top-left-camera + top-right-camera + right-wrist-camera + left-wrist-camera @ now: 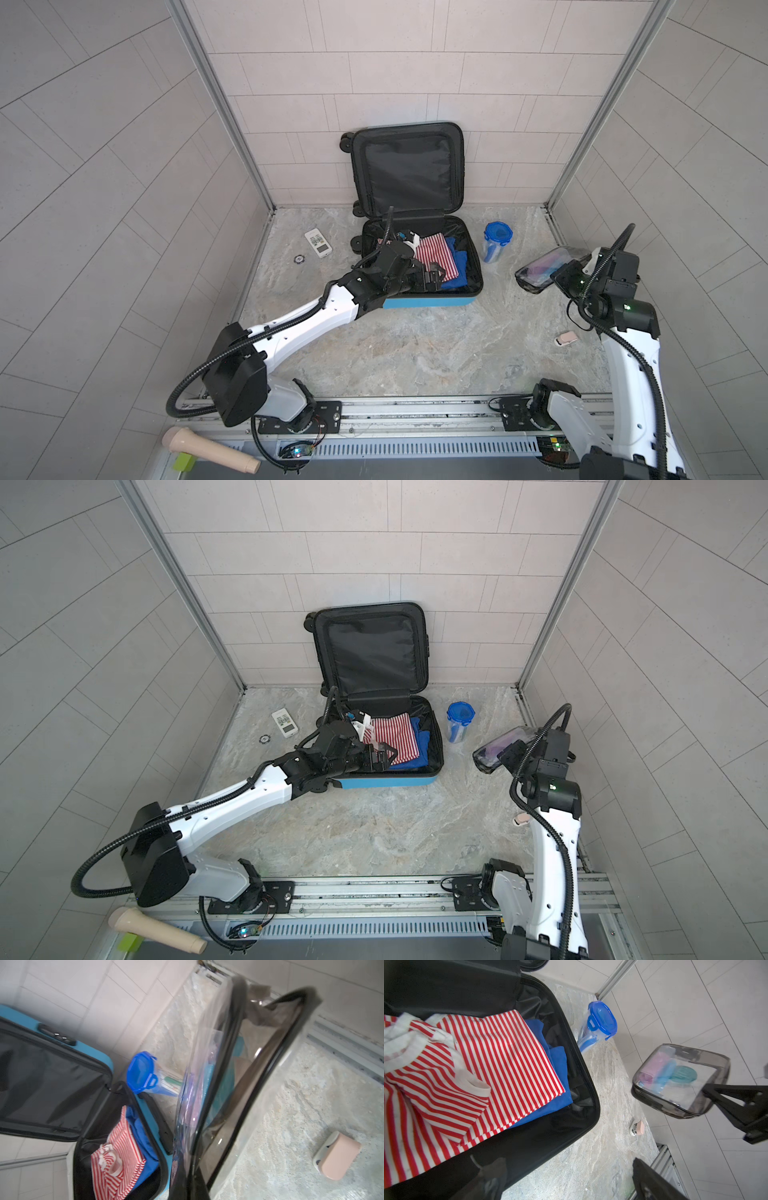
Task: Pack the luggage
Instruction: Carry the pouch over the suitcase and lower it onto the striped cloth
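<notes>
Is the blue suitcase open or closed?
Open: the suitcase lid stands up against the wall, and a striped shirt lies inside.

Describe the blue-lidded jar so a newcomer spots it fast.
Find the open blue luggage at the back wall. Right of its packed half, a clear jar stands upright. Only it has a blue clip lid; the nearby pouch is dark-trimmed.

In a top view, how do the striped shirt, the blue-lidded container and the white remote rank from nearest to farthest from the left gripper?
1. Striped shirt, inside the luggage, at the left gripper.
2. Blue-lidded container, standing right of the luggage.
3. White remote, lying left of the luggage.
</notes>
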Robot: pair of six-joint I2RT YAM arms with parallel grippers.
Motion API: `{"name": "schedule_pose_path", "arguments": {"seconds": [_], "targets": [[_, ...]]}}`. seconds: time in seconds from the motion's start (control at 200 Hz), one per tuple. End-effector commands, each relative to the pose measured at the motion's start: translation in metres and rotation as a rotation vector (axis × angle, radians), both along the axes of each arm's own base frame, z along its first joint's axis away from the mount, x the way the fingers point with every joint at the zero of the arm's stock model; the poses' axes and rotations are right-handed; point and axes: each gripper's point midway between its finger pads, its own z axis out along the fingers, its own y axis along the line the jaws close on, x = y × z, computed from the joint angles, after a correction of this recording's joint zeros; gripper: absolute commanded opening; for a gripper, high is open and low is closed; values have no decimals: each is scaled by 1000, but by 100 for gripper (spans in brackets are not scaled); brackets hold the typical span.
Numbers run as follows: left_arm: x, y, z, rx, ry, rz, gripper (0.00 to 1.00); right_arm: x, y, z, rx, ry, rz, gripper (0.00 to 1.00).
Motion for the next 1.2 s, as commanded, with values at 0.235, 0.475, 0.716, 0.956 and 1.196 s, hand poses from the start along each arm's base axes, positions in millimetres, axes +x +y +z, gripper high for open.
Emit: {"name": "schedule_pose_path", "arguments": {"seconds": [0.235, 0.475, 0.716, 0.956, 1.196], "targets": [[16, 15, 36, -170, 9, 27, 100, 23, 102, 96, 10, -249, 319, 0], [25, 52, 33, -221, 39, 105, 100, 56, 232, 87, -20, -199, 681, 0], [15, 117, 39, -154, 10, 237, 100, 80, 338, 52, -14, -81, 943, 0], [-2, 161, 28, -87, 22, 326, 100, 104, 389, 11, 55, -11, 1055, 0], [-5, 164, 15, -70, 48, 333, 100, 128, 391, -69, 65, 138, 1064, 0]]}}
